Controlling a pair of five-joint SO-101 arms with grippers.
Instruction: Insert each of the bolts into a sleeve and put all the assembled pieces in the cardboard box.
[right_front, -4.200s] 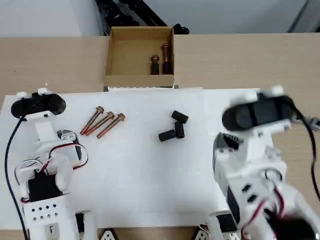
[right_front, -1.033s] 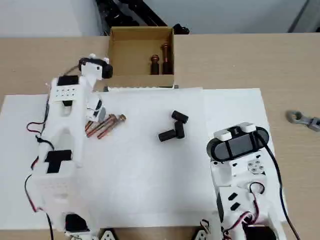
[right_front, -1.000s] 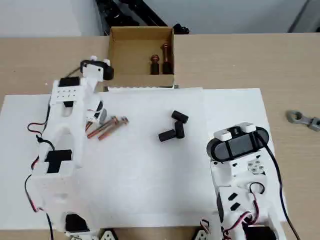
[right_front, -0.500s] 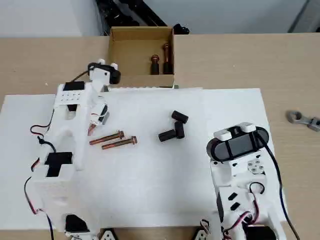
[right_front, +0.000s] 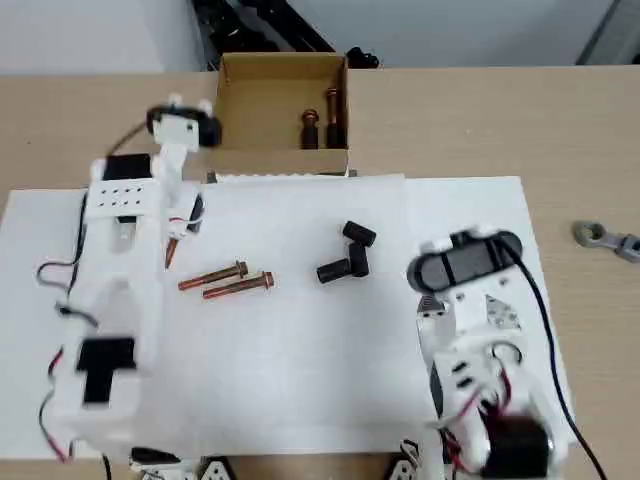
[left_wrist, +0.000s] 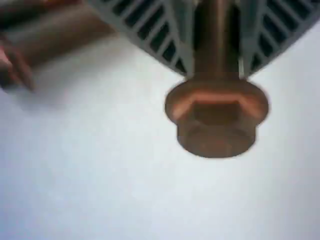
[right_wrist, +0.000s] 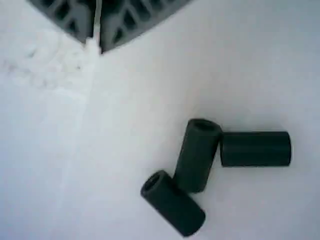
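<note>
Left gripper (right_front: 180, 228): over the sheet's (right_front: 300, 370) 10 o'clock part, clamped on one bolt.
Held bolt (left_wrist: 216, 120): copper-coloured with a flanged hex head. Its shank sits between the ribbed jaws, and the head juts clear of them above the white sheet.
Loose bolts (right_front: 213, 276): two lie flat on the sheet, side by side and nearly parallel, at 4 o'clock from the left gripper. Their heads point toward 3 o'clock.
Sleeves (right_front: 358, 260): three short black tubes lie in a tight cluster just to 1 o'clock of the sheet's centre, well apart from the loose bolts. In the right wrist view the middle one touches, or all but touches, each of the other two.
Right gripper (right_wrist: 94, 42): jaws pressed together with nothing between them, hanging over bare sheet near the sleeves.
Right arm (right_front: 465, 262): at 3 o'clock from the sleeves.
Box (right_front: 280, 160): open cardboard, on the table (right_front: 480, 120) at 12 o'clock, touching the sheet's far edge.
Boxed pieces (right_front: 310, 128): two bolts in sleeves, close together toward the box's 3 o'clock wall.
Metal part (right_front: 603, 237): small and grey, on the table at 3 o'clock, off the sheet.
</note>
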